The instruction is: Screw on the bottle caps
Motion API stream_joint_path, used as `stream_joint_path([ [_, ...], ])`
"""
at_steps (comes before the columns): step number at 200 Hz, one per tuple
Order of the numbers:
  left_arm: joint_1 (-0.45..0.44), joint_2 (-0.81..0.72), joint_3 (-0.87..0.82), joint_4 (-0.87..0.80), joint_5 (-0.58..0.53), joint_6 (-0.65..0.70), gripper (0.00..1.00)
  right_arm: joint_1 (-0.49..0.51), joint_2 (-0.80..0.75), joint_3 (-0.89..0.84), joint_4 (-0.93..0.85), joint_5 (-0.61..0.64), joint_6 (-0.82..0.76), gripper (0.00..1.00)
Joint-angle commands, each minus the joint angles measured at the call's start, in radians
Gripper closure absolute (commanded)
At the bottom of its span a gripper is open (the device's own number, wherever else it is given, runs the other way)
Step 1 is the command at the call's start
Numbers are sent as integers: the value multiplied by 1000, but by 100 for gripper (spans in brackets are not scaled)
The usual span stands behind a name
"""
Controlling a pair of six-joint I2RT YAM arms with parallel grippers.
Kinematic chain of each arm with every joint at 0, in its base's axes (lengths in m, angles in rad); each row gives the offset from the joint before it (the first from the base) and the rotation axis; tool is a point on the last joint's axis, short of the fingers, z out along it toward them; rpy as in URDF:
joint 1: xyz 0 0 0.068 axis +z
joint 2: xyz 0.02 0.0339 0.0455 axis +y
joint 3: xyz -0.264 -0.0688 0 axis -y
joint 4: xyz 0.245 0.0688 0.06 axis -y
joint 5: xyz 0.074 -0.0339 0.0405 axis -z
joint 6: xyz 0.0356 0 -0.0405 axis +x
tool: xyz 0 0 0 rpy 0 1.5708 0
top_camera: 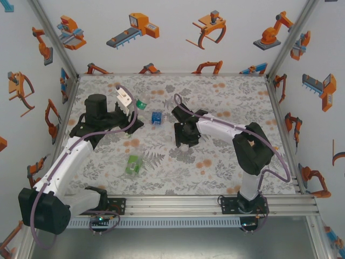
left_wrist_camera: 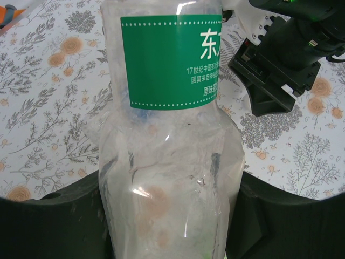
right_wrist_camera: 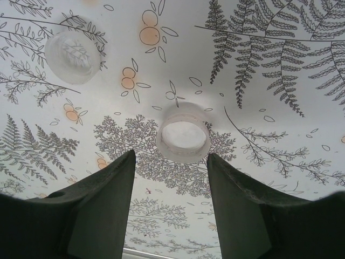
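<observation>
— Jaws of the right gripper (right_wrist_camera: 171,157) stand apart, empty. Where lies the cap?
— One bottle cap (right_wrist_camera: 183,134) lies just ahead of them, centred on the gap, hollow side up, pale and round. A second cap (right_wrist_camera: 73,56) is farther ahead, to the left.
— And the bottle?
— The left gripper (left_wrist_camera: 170,216) is clamped on the green-labelled bottle (left_wrist_camera: 170,59).

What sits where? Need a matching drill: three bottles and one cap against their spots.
1 dark-green-label bottle
2 blue-label bottle
3 light-green-label bottle
4 cap centred in right wrist view

a on table ahead of open right gripper
b clamped in left gripper
c nearest the near table edge
d midway between both grippers

Pairs: 1-b, 2-d, 3-c, 4-a
</observation>
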Motion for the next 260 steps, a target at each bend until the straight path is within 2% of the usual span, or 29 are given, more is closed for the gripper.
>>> stream_joint_path([
  [1,5,3,15,3,22,4,97,-5,8,9,-15,-10,16,48],
  [183,5,3,17,7,39,-2,97,-5,50,-7,-6,-13,13,49],
  [260,5,2,17,2,37,1,97,-5,67,-30,30,-17,17,54],
])
